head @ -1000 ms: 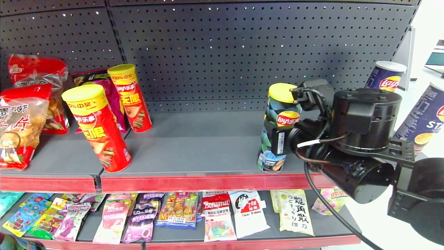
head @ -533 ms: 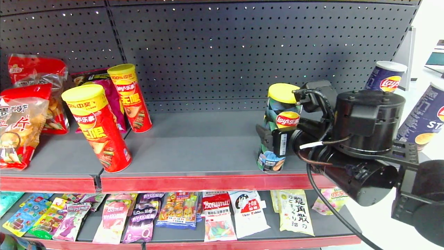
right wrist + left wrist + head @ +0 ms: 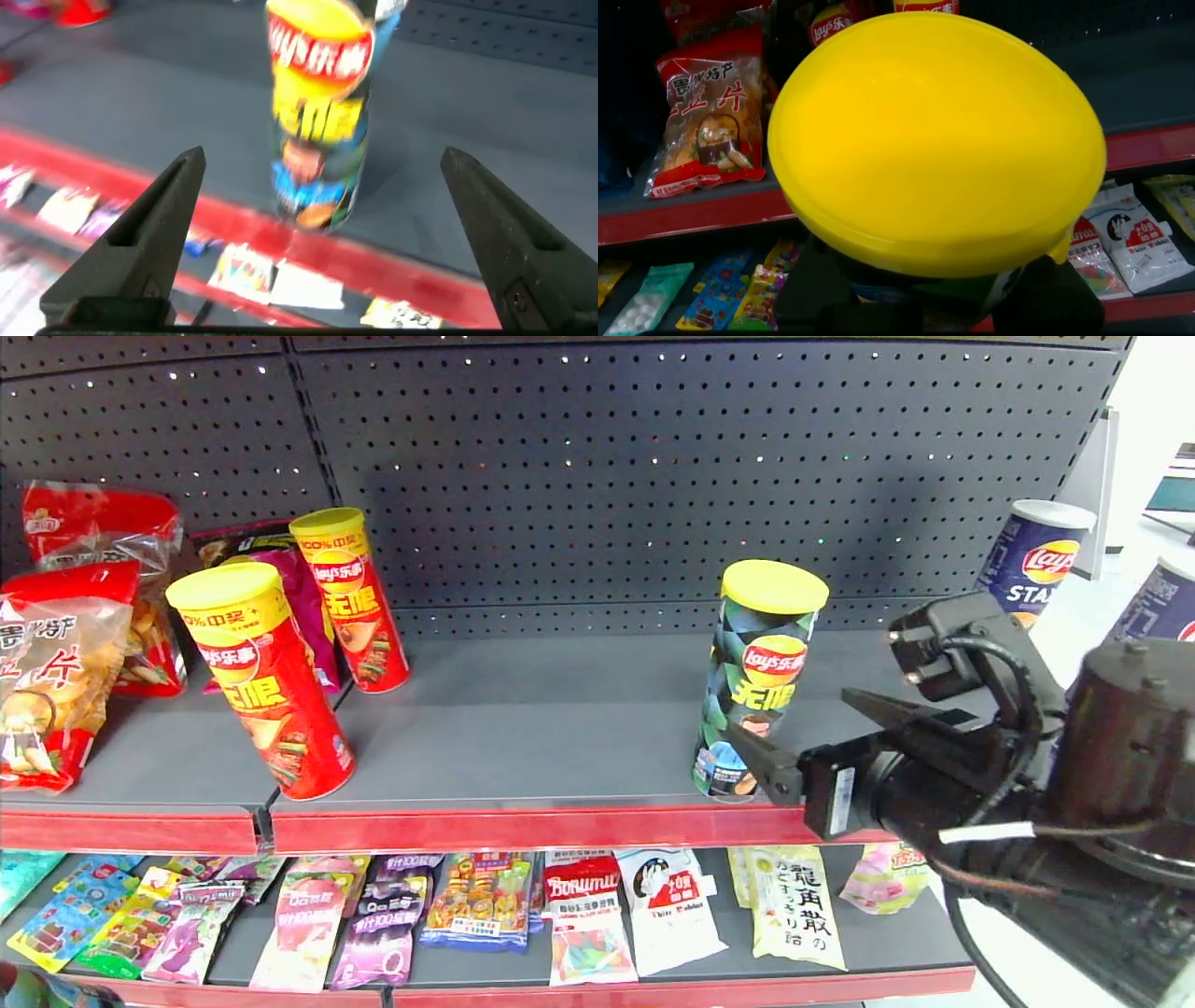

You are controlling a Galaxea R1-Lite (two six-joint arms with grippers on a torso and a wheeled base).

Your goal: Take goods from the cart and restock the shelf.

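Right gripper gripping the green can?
No, the right gripper's fingers are spread wide, clear of the can, which stands alone on the shelf.

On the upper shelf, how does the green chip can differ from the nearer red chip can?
The green chip can has a dark green patterned body; the nearer red chip can is red. The green can stands on the right, by the open right gripper; the red can stands left, away from it. Both have yellow lids.

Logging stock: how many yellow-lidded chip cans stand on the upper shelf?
3. Front red can, left, at the shelf lip; rear red can behind it; teal can right of centre, near the lip. Bags at left may hide more.
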